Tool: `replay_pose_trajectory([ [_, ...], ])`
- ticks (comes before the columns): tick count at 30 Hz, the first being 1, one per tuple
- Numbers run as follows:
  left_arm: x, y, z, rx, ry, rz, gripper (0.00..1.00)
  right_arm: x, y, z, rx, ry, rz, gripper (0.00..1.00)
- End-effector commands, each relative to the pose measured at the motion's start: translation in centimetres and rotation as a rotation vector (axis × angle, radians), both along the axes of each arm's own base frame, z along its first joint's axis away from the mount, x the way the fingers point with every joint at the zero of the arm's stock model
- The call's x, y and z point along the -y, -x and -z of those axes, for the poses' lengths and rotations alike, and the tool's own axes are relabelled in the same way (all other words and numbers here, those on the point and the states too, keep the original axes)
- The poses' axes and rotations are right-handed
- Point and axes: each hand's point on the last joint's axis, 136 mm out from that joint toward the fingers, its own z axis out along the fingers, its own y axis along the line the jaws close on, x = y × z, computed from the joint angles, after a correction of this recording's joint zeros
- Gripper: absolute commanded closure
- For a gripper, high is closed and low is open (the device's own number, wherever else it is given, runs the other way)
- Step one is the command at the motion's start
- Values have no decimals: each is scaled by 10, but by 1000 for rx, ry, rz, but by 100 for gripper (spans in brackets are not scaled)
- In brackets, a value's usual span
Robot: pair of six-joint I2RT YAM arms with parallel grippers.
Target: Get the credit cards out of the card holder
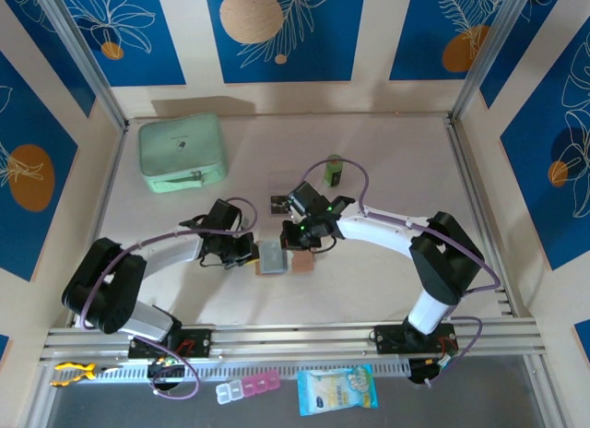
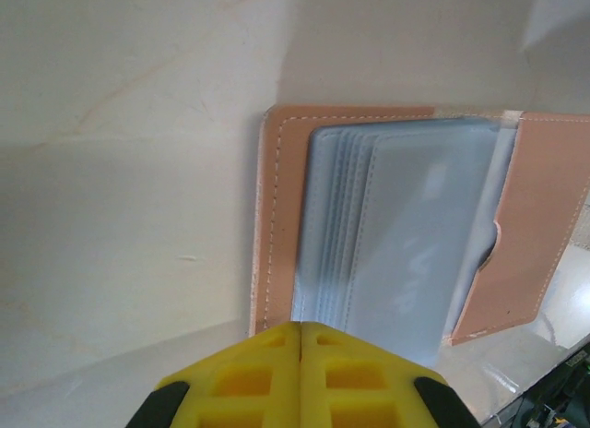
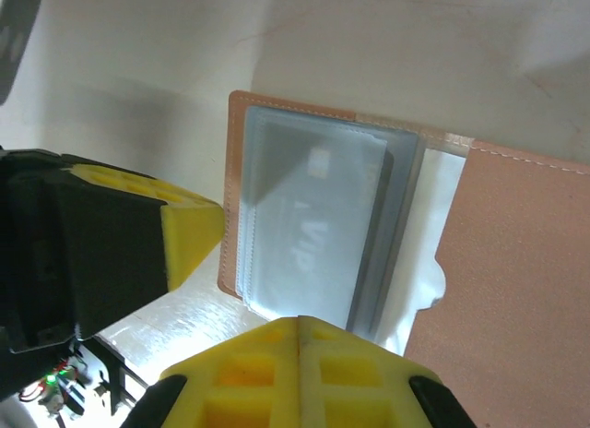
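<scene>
Blocky yellow plastic fingers (image 2: 244, 377) press flat together, empty, on left gripper (image 2: 300, 328) and right gripper (image 3: 300, 322). Between them on the smooth pale table (image 1: 387, 170) lies the card holder (image 3: 516, 262), spread open: stitched tan leather, glossy grey pockets (image 2: 406, 234), a credit card (image 3: 309, 225) marked VIP inside.

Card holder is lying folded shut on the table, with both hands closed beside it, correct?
Not quite. The card holder is lying open, not folded shut; the left wrist view shows its pockets spread out. The rest holds: it is on the table, with the left hand and right hand closed beside it.
</scene>
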Motion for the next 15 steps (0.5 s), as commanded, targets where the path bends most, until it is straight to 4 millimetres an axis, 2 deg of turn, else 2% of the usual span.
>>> replay_pose_trajectory([
  [1, 2, 1, 2, 12, 0, 7, 99, -11, 5, -5, -35, -70, 14, 98],
  [5, -4, 3, 9, 1, -41, 6, 100, -20, 7, -1, -52, -96, 4, 91],
  [15, -8, 8, 21, -33, -68, 9, 100, -22, 8, 20, -108, -57, 9, 88],
])
